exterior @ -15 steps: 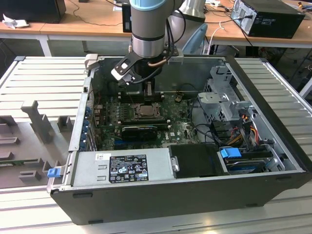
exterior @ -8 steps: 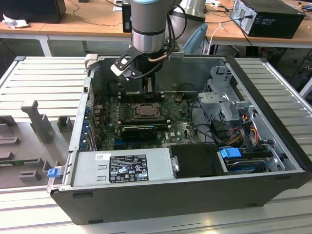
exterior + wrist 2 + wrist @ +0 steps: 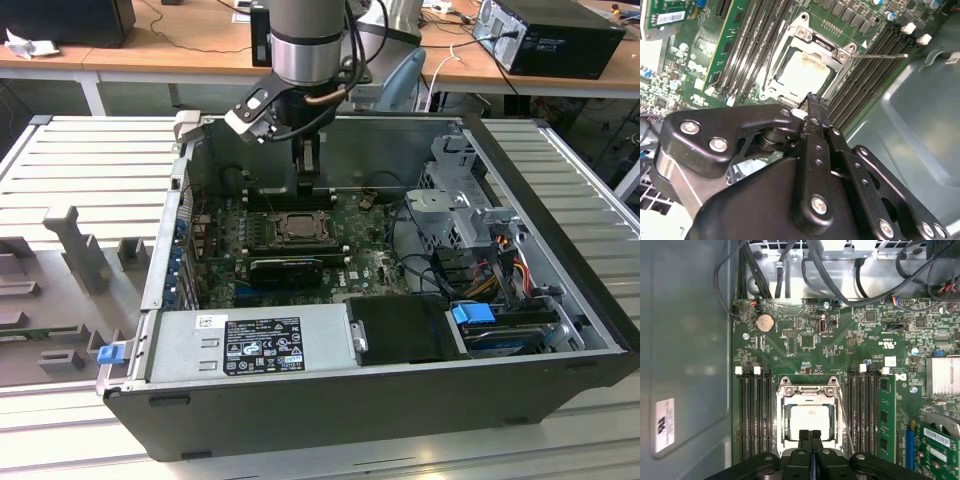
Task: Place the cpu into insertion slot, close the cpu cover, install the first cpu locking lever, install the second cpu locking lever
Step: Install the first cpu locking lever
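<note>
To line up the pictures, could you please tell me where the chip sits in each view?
Exterior view: chip close by the tool.
Second wrist view: chip just beyond the tool's tip.
First wrist view: chip between the memory slots.
Shared landmark: silvery frame around it.

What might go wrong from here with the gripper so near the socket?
The shut gripper sits at the cover's edge; a slip might scrape the cpu. One lever juts out, seemingly unlatched; a push could slip off that thin rod. Ram slots flank the cover closely, so sideways drift might hit them.
</note>
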